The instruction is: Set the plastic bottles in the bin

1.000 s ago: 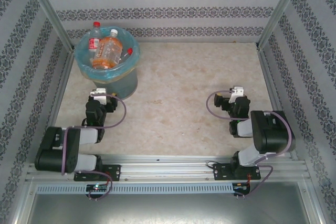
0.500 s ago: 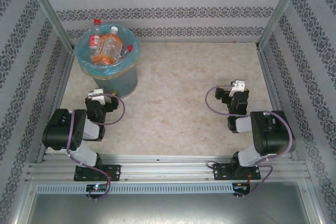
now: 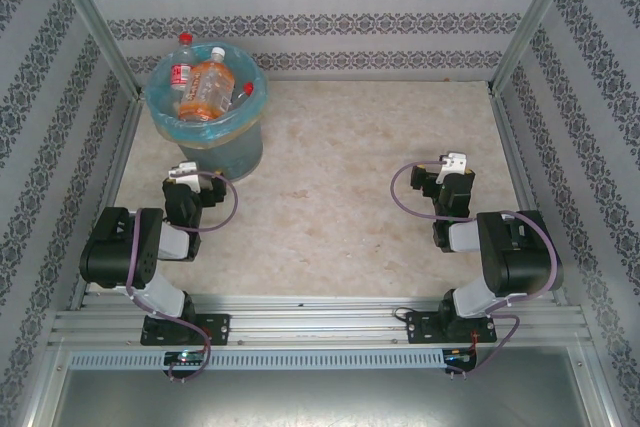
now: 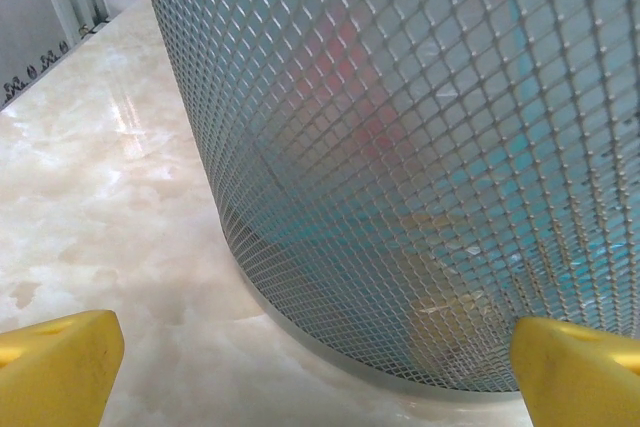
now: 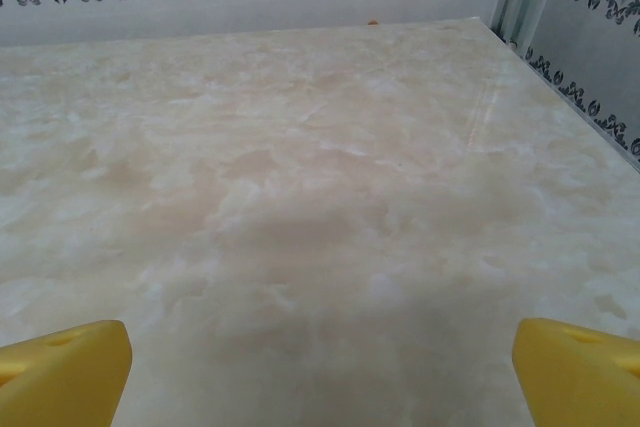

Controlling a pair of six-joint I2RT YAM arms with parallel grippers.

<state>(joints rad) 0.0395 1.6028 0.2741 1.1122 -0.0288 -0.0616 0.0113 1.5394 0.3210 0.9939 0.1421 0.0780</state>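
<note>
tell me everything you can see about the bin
The bin is a round, bucket-shaped tub, its translucent wall patterned in fine diamond mesh, lined with a light blue bag folded over the rim. It stands upright on the table at the far left corner, heaped with plastic bottles that poke above the rim.

One round translucent bin (image 3: 235, 152), lined with one light blue plastic bag (image 3: 158, 112). Three small plastic bottles can be counted at its top: a clear red-capped bottle (image 3: 180, 72) with a red-and-white label, an orange-tinted bottle (image 3: 205, 90) and a second red-capped bottle (image 3: 243, 93); any lying beneath are hidden and cannot be counted. Two black robot arms, the left arm (image 3: 120, 252) and the right arm (image 3: 515, 252), carry one gripper each: the left gripper (image 3: 183, 173) and the right gripper (image 3: 455, 163). One beige marbled table (image 3: 340, 147).
</note>
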